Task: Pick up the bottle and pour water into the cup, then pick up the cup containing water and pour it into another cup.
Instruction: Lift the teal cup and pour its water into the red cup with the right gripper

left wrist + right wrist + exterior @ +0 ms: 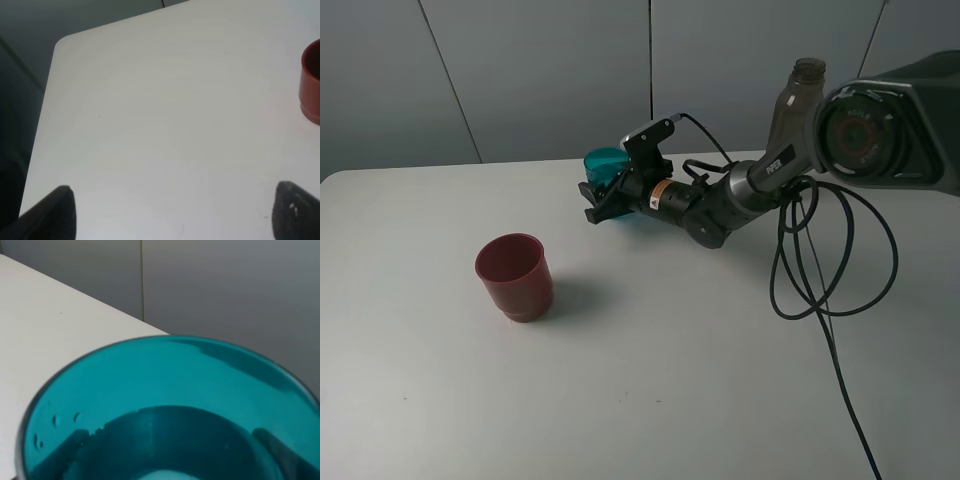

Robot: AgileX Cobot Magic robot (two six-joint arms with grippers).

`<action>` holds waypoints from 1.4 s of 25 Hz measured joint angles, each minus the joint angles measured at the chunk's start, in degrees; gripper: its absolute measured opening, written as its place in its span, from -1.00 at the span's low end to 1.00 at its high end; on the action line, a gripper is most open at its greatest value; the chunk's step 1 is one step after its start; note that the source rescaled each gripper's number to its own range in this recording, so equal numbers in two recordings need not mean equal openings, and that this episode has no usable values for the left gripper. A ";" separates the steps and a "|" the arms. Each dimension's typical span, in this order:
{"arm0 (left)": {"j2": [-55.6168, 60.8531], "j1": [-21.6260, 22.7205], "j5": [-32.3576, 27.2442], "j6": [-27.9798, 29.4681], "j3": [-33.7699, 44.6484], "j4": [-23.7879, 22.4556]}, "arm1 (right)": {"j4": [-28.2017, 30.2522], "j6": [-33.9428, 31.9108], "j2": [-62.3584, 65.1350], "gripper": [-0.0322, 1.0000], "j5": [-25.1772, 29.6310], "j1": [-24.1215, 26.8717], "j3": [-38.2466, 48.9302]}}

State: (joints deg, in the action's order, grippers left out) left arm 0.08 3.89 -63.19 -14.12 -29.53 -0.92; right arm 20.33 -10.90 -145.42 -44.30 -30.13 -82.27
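Observation:
The teal cup (607, 162) is at the back middle of the table, between the fingers of my right gripper (603, 196), which is shut on it. In the right wrist view the teal cup (165, 390) fills the lower part of the picture, with droplets on its inner wall and dark fingers (75, 455) showing through it. The dark red cup (514, 275) stands upright at the front left, apart from the gripper, and also shows in the left wrist view (311, 82). The smoky bottle (794, 105) stands at the back right behind the right arm. My left gripper (172, 212) is open and empty over bare table.
Black cables (825, 260) hang in loops from the right arm. A large black joint of the right arm sits at the upper right. The white table (650, 380) has a rounded far left corner (62, 42). A grey wall stands behind.

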 joint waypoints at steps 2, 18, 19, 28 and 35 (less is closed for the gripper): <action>0.00 0.00 0.00 0.00 0.00 0.00 | 0.27 0.00 0.10 -0.87 0.10 0.00 0.00; 0.00 0.00 0.00 0.11 0.00 0.00 | 10.52 -1.62 8.23 -0.87 4.06 -0.04 0.00; 0.00 0.00 0.00 0.11 0.00 0.00 | 11.74 -2.59 8.40 -0.87 4.17 -0.04 0.00; 0.00 0.00 0.00 0.11 0.00 0.00 | 19.09 -5.89 11.36 -0.87 4.30 -0.36 1.88; 0.00 0.00 0.00 0.11 0.00 0.00 | 22.43 -4.49 12.30 -0.87 4.30 -1.15 3.67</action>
State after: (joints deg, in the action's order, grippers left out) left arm 0.08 3.89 -63.19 -14.01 -29.53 -0.92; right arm 42.76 -15.40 -133.12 -40.00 -31.29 -78.60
